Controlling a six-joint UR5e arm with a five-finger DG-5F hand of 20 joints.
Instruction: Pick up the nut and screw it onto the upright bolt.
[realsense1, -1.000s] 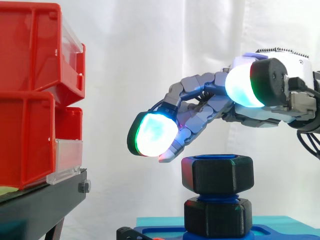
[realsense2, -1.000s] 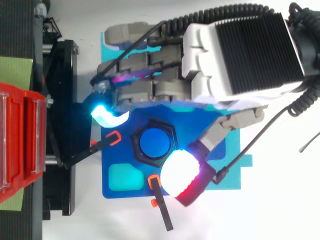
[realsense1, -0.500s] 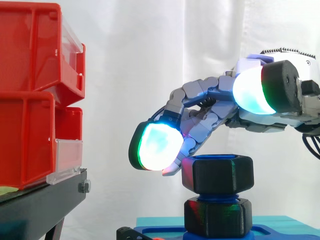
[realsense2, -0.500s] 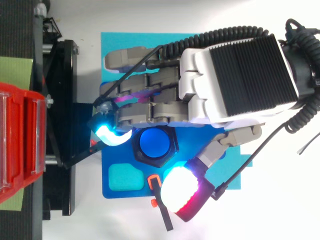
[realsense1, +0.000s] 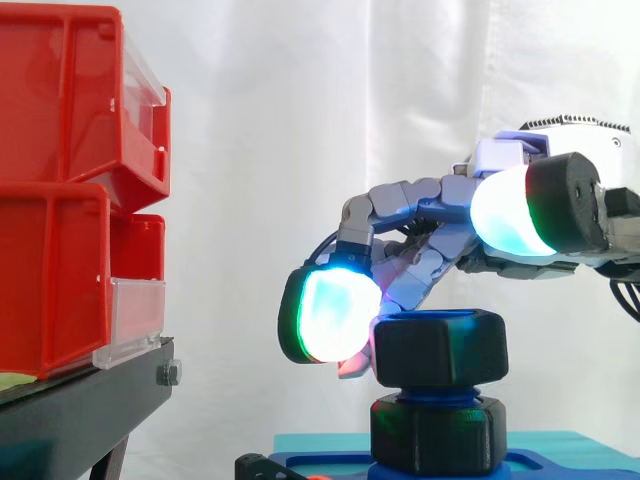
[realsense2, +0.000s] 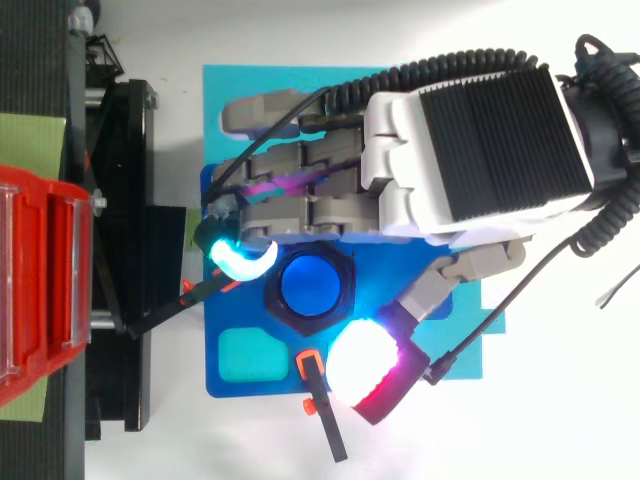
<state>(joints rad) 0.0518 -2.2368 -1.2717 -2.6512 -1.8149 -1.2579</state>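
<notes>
The black hex nut (realsense1: 440, 348) sits on top of the upright blue bolt (realsense2: 312, 286), with blue thread showing beneath it above a lower black hex collar (realsense1: 437, 435). My hand (realsense2: 470, 140) arches over the nut from the right. Its bent fingers reach past the nut's far and left sides, and one cyan-glowing fingertip (realsense1: 330, 315) hangs at nut height, close against its left face. The thumb, with a white pad (realsense2: 365, 365), is spread off to the nut's near side and stands higher than the nut. Nothing is pinched.
The bolt stands on a blue base plate (realsense2: 225, 385) lying on a teal mat (realsense2: 215, 85). Black clamps with orange tips (realsense2: 325, 420) lie at the plate's edge. Red bins (realsense1: 60, 200) on a black stand (realsense1: 80, 410) are at the left.
My hand has come down over the nut. The glowing fingertip dropped from above the nut's top to beside its left face, and the thumb pad moved a little closer.
</notes>
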